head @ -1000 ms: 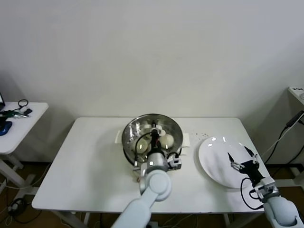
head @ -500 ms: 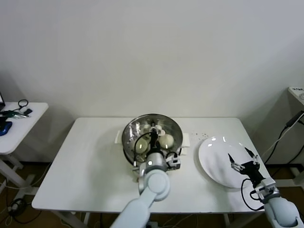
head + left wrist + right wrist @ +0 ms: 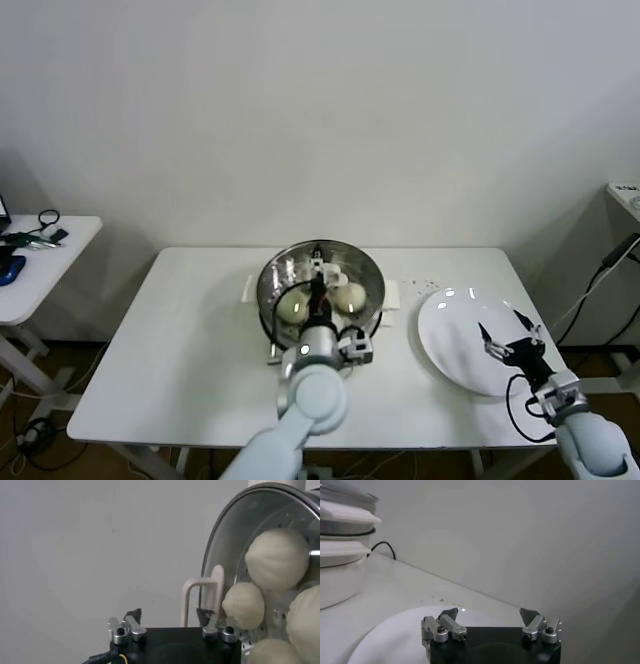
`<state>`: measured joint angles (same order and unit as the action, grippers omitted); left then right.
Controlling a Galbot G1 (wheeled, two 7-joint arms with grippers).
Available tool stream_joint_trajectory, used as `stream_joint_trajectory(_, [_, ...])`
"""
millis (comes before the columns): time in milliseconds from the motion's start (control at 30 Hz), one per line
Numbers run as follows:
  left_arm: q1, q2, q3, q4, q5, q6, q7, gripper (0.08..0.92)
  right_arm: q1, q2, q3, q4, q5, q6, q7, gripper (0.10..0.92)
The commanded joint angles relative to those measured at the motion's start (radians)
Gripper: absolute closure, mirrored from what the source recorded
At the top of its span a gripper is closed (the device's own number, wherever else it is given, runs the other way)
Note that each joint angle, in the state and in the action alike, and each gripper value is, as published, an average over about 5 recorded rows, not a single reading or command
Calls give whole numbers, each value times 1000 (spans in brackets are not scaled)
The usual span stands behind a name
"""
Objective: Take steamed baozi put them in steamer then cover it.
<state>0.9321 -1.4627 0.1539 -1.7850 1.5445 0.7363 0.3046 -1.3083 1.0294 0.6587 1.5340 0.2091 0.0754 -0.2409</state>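
Note:
The steamer [image 3: 268, 278] stands mid-table with the glass cover [image 3: 352, 268] lying on it. Through the glass I see steamed baozi [image 3: 291, 307] [image 3: 349, 296], which the left wrist view shows close up [image 3: 277, 557] [image 3: 244, 605]. My left gripper [image 3: 318, 295] [image 3: 169, 616] is open over the steamer's glass cover. The cover's cream bar handle [image 3: 200, 602] stands just beyond its fingertips, near one finger and not gripped. My right gripper [image 3: 510, 335] [image 3: 489, 614] hangs open and empty over the white plate [image 3: 450, 340].
The white plate [image 3: 395, 635] lies at the table's right, bare. The steamer's white base and side handle [image 3: 340, 555] show in the right wrist view, with a black cable behind. A side table with small items [image 3: 30, 245] stands far left.
My left gripper has opened, let go of the cover's handle and drawn back a little toward me. The cover rests on the steamer. The right arm has not moved.

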Motion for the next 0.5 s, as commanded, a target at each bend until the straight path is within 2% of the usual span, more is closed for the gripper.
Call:
stream_joint_trajectory(33, [64, 71, -8, -165, -61, 49, 3, 249, 1, 0, -1, 25, 11, -75, -1, 203])
stream_joint_trajectory(133, [95, 101, -22, -205, -92, 49, -4, 193, 2, 2, -3, 31, 26, -87, 9, 203])
stream_joint_trajectory(300, [149, 188, -60, -284, -187, 30, -32, 178, -4, 2, -5, 47, 25, -86, 7, 203])
stream_joint_trajectory(500, [256, 291, -211, -387, -428, -102, -115, 177, -8, 12, 1, 52, -12, -70, 3, 203])
